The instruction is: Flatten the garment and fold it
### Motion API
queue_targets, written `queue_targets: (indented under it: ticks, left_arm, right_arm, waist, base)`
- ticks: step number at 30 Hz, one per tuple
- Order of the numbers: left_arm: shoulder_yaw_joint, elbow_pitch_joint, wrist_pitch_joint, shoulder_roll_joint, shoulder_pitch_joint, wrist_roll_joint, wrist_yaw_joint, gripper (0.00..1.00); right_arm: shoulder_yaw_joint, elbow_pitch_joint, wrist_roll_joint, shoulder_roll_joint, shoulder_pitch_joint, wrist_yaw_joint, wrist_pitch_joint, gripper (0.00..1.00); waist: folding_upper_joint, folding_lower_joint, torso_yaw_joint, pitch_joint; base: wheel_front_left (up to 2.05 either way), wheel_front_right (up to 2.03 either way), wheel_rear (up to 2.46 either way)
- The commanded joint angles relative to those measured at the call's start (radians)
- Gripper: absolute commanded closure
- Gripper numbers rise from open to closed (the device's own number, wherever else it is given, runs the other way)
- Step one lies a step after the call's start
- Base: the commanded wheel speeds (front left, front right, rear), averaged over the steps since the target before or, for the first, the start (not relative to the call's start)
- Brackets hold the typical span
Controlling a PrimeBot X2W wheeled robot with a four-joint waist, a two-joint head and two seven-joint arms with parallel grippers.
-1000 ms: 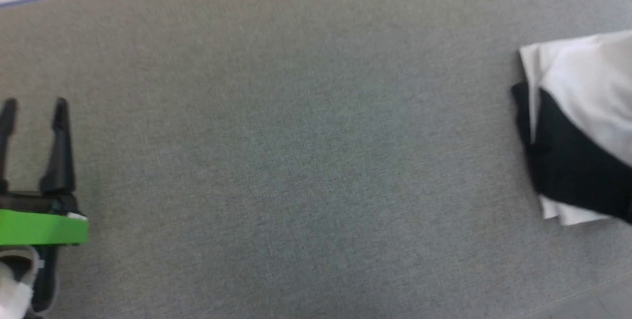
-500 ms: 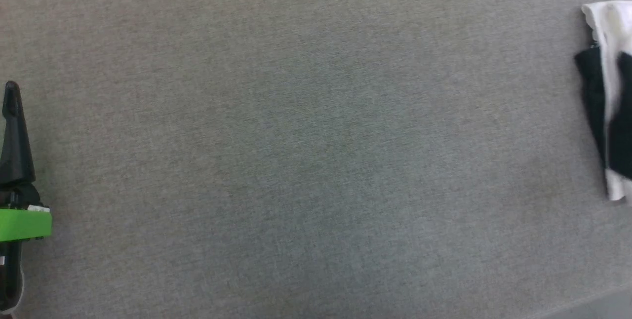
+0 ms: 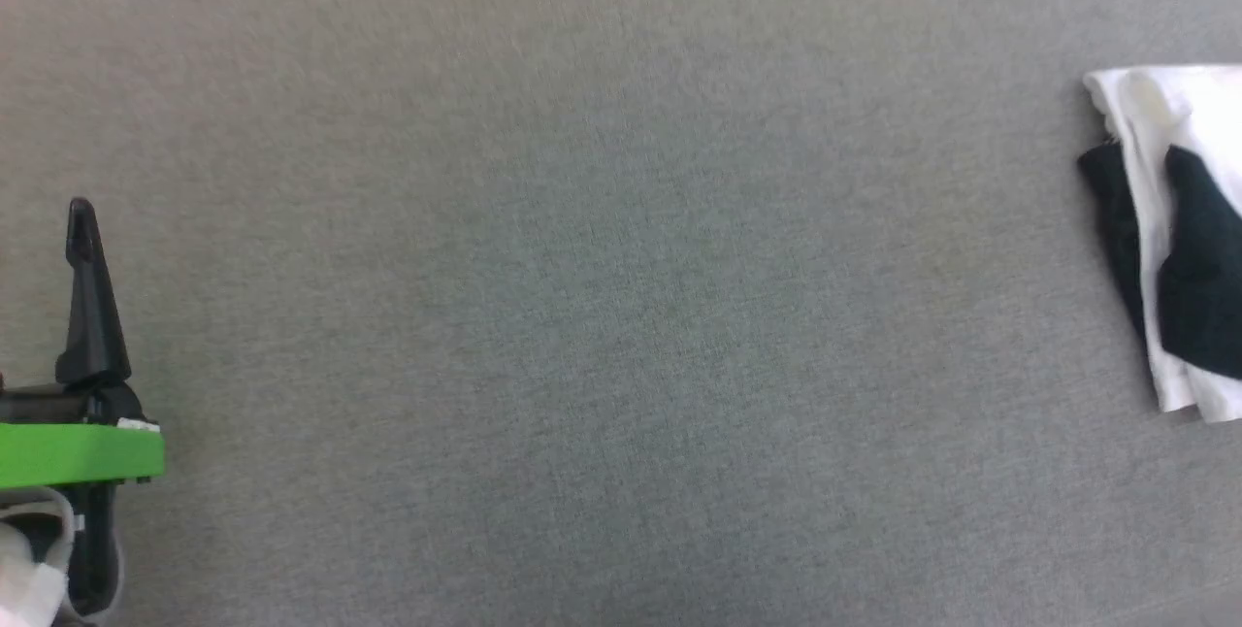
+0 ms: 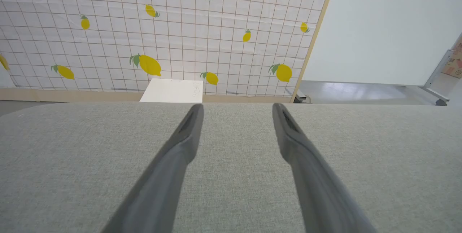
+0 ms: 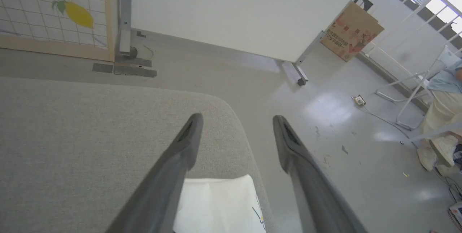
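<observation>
Starting at the left edge of the grey upholstered surface (image 3: 602, 316) with the left gripper (image 4: 237, 107): spread wide, gripping nothing, touching nothing, hanging well above bare fabric. From the head, catching just one dark finger (image 3: 89, 316) over a green band (image 3: 78, 454), with the other finger cut off by the frame. Beyond the far edge, seeing a lemon-print panel (image 4: 162, 27) and a white block (image 4: 172, 90) at its foot.

Sweeping across the middle: plain grey weave, slightly blurred.

Reaching the right edge now, and there finding the garment (image 3: 1189, 248), folded, white with a black sleeve layered in, lying flat near the surface's rounded right corner. Sliced off by the frame on its right side, so no telling its full outline. Seen from above through the right gripper (image 5: 237, 118): a white panel of the garment (image 5: 216, 204) directly below, partly hidden behind the left-hand finger. Fingers wide apart, clear of the cloth, clutching nothing. Hard to read a small dark mark at the cloth's edge.

Against a second ago: swung head camera, so less of the garment in frame and one left finger instead of two. No judging any real shift of the cloth.

Far right, on the floor: a cardboard box (image 5: 352, 31) and part of a person (image 5: 442, 117).
</observation>
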Motion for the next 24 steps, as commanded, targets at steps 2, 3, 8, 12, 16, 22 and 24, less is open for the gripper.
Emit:
queue_targets:
  ticks: [2, 3, 8, 12, 16, 22, 24]
  left_arm:
    - [-0.004, 0.015, -0.012, -0.02, -0.006, -0.007, 0.013, 0.0]
    - [-0.005, 0.022, -0.015, -0.031, -0.005, -0.006, 0.017, 0.0]
    - [-0.008, 0.05, -0.023, -0.074, 0.003, 0.006, 0.037, 0.0]
    - [-0.009, 0.068, -0.026, -0.104, 0.009, 0.019, 0.054, 0.0]
    - [-0.013, 0.081, -0.028, -0.134, 0.017, 0.032, 0.066, 0.0]
    - [-0.014, 0.095, -0.029, -0.165, 0.033, 0.062, 0.092, 0.0]
    - [-0.021, 0.103, -0.029, -0.175, 0.036, 0.073, 0.101, 0.0]
  right_arm:
    - [0.064, -0.013, 0.046, -0.003, -0.039, -0.002, -0.063, 0.0]
    - [0.098, -0.016, 0.061, 0.004, -0.052, -0.002, -0.092, 0.0]
    - [0.214, -0.018, 0.132, 0.075, -0.067, -0.002, -0.194, 0.0]
    - [0.261, -0.015, 0.144, 0.161, -0.037, -0.002, -0.307, 0.0]
    - [0.251, -0.011, 0.129, 0.299, 0.044, -0.002, -0.446, 0.0]
    - [0.202, -0.007, 0.102, 0.406, 0.22, -0.002, -0.631, 0.0]
    - [0.189, 0.011, 0.183, 0.409, 0.282, -0.002, -0.687, 0.0]
  waist:
    - [-0.0001, -0.0001, 0.043, -0.136]
    - [-0.0001, -0.0001, 0.05, -0.159]
    - [-0.0001, -0.0001, 0.088, -0.255]
    - [-0.0001, -0.0001, 0.124, -0.32]
    - [-0.0001, -0.0001, 0.16, -0.376]
    - [-0.0001, -0.0001, 0.203, -0.418]
    - [-0.0001, -0.0001, 0.22, -0.428]
  base:
    - [0.0, 0.0, 0.0]
    - [0.0, 0.0, 0.0]
    - [0.0, 0.0, 0.0]
    - [0.0, 0.0, 0.0]
    - [0.0, 0.0, 0.0]
    - [0.0, 0.0, 0.0]
    - [0.0, 0.0, 0.0]
